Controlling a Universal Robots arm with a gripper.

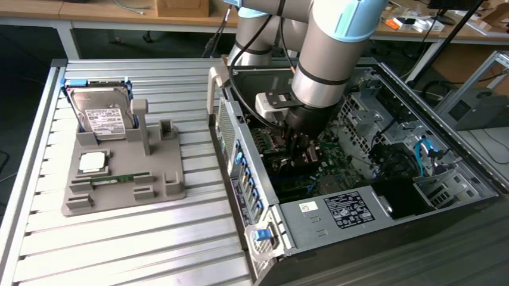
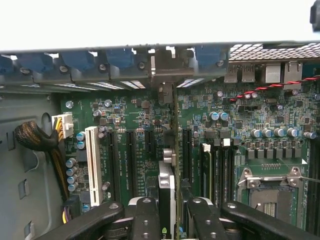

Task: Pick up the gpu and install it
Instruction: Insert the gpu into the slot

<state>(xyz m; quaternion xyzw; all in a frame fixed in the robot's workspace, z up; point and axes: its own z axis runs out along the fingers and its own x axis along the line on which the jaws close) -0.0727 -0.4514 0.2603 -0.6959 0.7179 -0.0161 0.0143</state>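
Here the pincer [image 2: 168,207] grips the gpu [image 2: 167,182] edge-on inside the open computer case [image 1: 318,217]. The card's lower edge appears to reach a motherboard [image 2: 125,107] slot, with black slots close on both flanks. In the exterior view, the case wall [image 1: 226,128] stands at the pincer's 9 o'clock and the drive cage [image 1: 362,116] at 2 o'clock; clearance is narrow.

No legible text anywhere.

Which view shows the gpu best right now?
The wrist view: the gpu sits edge-on, gripped in the claw, over the motherboard. In the exterior view the arm hides most of it; a brownish bit shows under the claw.
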